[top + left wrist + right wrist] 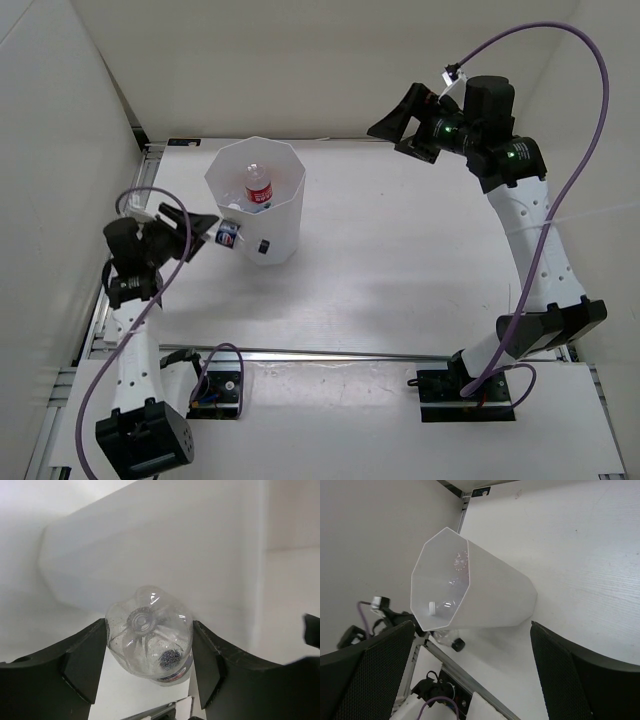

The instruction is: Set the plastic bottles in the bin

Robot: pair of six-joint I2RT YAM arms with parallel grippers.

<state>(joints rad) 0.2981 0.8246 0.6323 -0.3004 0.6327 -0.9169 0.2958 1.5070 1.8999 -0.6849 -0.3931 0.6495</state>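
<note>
One bottle [150,640] — level, cap [263,245] toward bin [285,225] — clamped in left pincer [149,625]; right pincer [472,630] gaping.

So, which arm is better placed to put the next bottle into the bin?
Left. The left gripper is shut on a bottle right beside the bin. The right gripper is open and empty, farther from the bin.

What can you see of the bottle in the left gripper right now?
The bottle is small, clear plastic, with a petal-shaped base, a dark label and a black cap. It lies roughly level, base toward the left wrist camera, cap toward the bin. The left gripper is shut on its body, a finger on each side. It is outside the bin, close to the near wall; whether they touch is unclear.
</note>
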